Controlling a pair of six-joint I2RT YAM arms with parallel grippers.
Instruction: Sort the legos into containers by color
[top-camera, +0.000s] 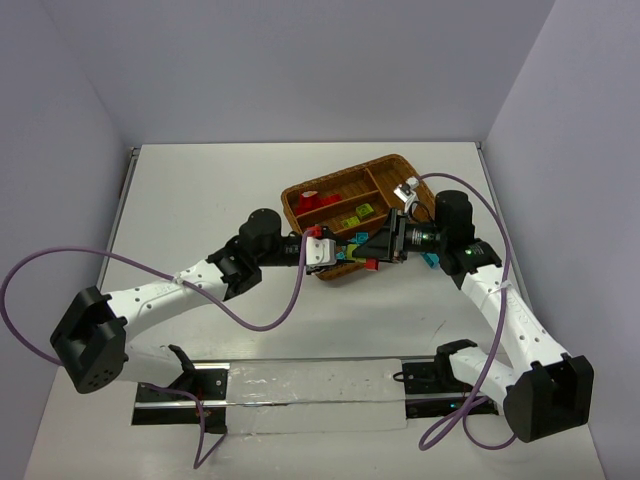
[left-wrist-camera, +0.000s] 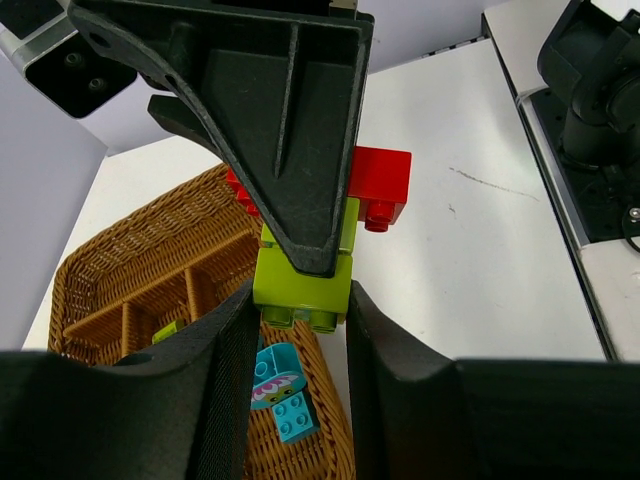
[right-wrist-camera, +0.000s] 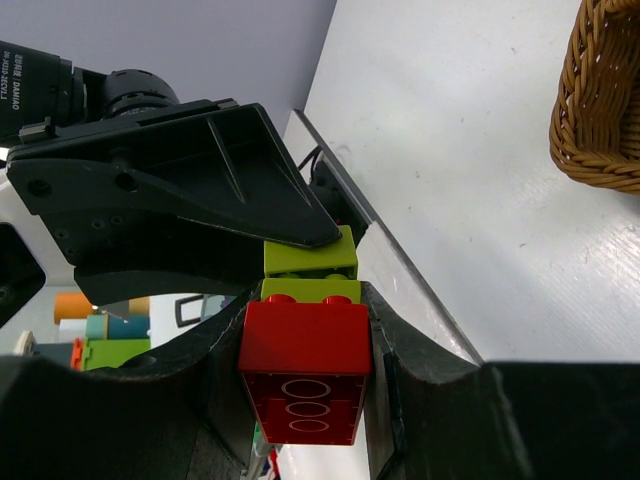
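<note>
Gripping | left hand (left-wrist-camera: 300, 312) clamped on yellow-green brick (left-wrist-camera: 302, 280) | right hand (right-wrist-camera: 306, 322) clamped on attached red brick (right-wrist-camera: 305, 355)

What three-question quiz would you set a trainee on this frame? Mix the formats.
1. True or false: the left gripper is shut on the yellow-green brick.
2. Which colour of brick does the right gripper hold? A purple, B red, C cyan.
3. Fill in: in the left wrist view, the cyan brick below the fingers lies in the ____.

Key
1. True.
2. B: the red brick, stuck to the yellow-green one.
3. wicker tray.
</note>
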